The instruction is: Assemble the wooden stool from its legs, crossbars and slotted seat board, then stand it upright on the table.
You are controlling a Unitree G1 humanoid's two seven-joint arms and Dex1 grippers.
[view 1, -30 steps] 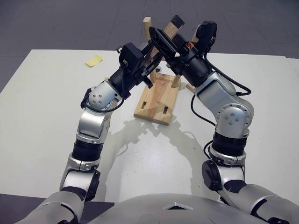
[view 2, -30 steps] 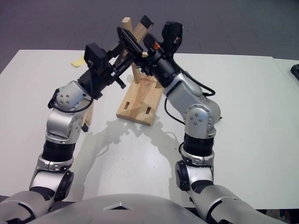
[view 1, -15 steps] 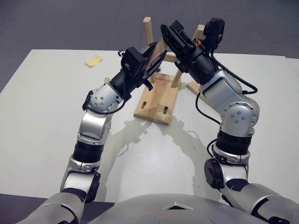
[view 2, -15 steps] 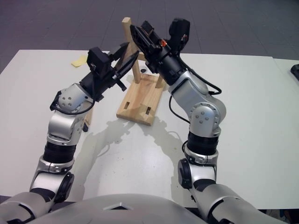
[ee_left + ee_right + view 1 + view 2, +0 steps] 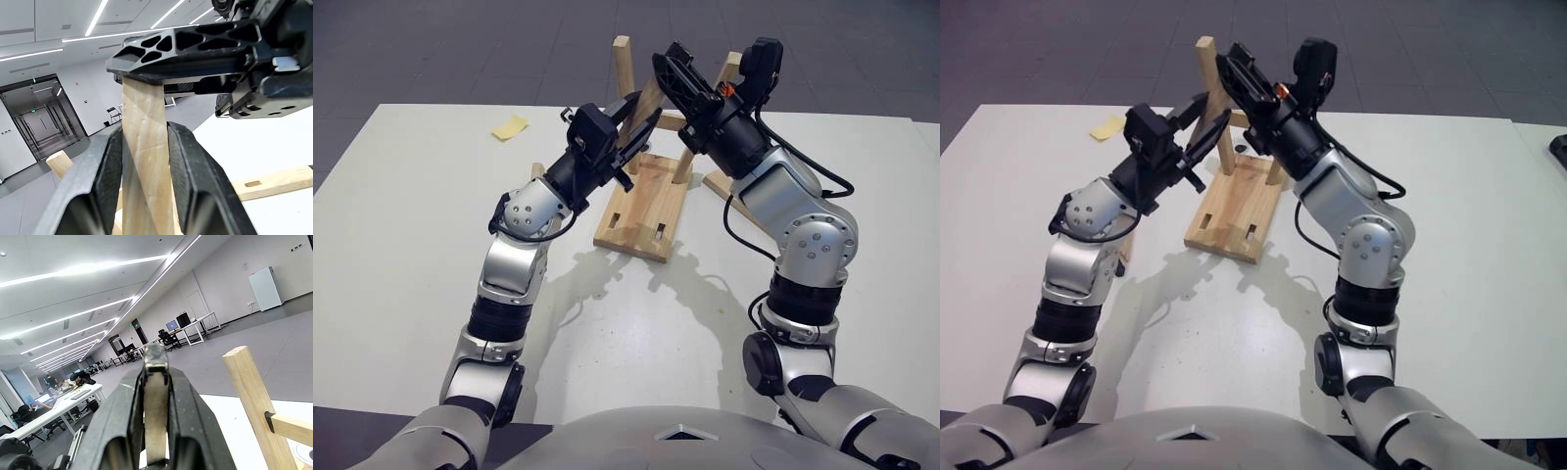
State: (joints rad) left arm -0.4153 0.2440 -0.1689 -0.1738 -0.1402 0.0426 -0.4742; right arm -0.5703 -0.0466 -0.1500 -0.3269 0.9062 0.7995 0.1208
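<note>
the left gripper (image 5: 642, 117) clamps a leaning wooden crossbar (image 5: 144, 156) above the slotted seat board (image 5: 641, 211), which lies flat on the white table (image 5: 401, 225); the right gripper (image 5: 676, 74), fingers closed, grips that crossbar's top.

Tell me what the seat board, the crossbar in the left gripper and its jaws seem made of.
Seat board: pale unpainted wood, matt, with grain and cut slots. Crossbar in the left gripper: the same bare wood, grain lines showing. Its jaws: black, slightly glossy, probably moulded plastic.
</note>
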